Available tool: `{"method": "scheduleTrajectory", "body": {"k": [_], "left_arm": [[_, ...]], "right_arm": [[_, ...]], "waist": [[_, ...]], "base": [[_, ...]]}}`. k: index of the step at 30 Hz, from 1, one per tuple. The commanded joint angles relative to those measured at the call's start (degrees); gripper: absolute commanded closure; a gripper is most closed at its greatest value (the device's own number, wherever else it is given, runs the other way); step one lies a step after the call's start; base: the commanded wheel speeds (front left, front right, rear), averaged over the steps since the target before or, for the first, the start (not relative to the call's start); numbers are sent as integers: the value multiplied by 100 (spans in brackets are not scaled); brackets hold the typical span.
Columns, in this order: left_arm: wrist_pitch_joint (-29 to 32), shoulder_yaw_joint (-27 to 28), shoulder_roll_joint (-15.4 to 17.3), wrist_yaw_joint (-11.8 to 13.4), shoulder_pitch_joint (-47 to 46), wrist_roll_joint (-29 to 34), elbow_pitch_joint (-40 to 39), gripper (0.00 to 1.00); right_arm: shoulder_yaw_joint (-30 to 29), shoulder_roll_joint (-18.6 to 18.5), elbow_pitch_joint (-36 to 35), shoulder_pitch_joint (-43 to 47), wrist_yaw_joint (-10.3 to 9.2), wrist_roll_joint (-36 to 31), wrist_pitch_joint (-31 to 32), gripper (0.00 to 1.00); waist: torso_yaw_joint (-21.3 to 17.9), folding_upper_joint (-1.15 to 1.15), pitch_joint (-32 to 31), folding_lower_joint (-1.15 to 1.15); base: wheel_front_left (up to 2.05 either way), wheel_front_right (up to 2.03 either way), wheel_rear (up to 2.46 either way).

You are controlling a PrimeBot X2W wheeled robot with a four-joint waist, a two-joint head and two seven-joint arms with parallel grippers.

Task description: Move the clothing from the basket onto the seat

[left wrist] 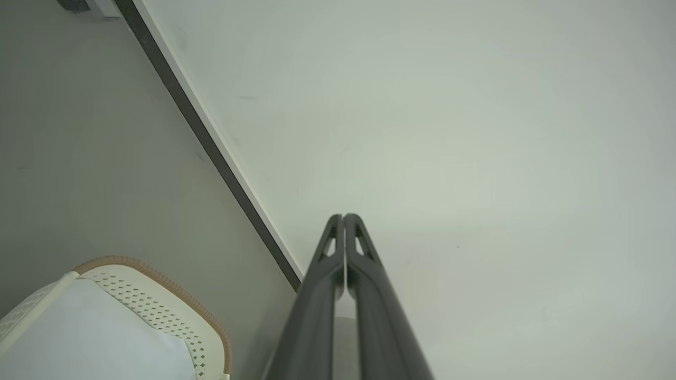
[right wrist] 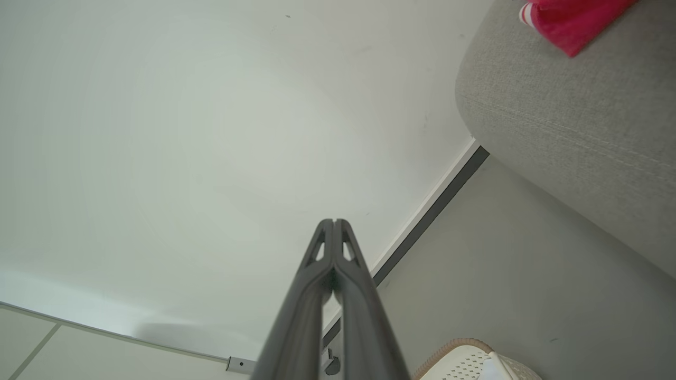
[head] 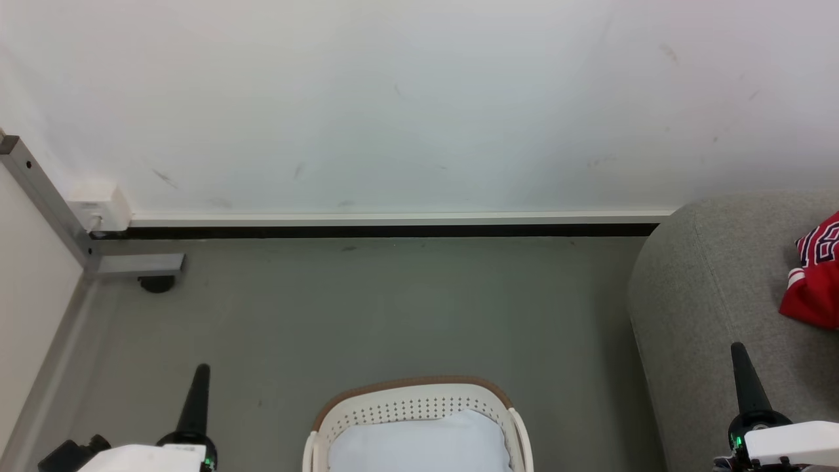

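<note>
— So, what stands before you?

— A white wall [head: 419, 98] takes up the far side, with a dark skirting strip [head: 393, 231] along its foot. Below that lies the grey floor [head: 367, 308].

— And the seat?

— The seat [head: 708, 282] is at my right, its rounded grey corner near the wall. The basket [head: 419, 398] sits on the floor straight ahead of me, between my two arms and apart from the seat. A pale white bulk [head: 419, 446] lies inside it; I cannot tell what it is.

— Where is the clothing?

— The clothing [head: 816, 288], red with white trim and outlined numerals, lies on top of the seat, at the right edge of my head view.

— Your claws?

— My left claw [head: 202, 377] hangs over the floor, left of the basket, its fingers pressed together tip to tip. My right claw [head: 739, 354] is in front of the seat's side, closed the same way, gripping nothing.
</note>
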Motion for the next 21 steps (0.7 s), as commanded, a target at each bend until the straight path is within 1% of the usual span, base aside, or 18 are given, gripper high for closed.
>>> {"method": "scheduleTrajectory", "body": {"k": [1, 21], "left_arm": [[49, 38, 19, -13, -101, -191, -49, 100], [312, 74, -2, -17, -137, -1115, -47, 100]], "right_arm": [[-46, -19, -61, -6, -7, 140, 39, 100], [-232, 39, -105, 45, -9, 1036, 303, 100]], "waist": [[5, 0, 0, 0], [72, 0, -1, 0]], "base": [[0, 0, 0], [0, 0, 0]]}}
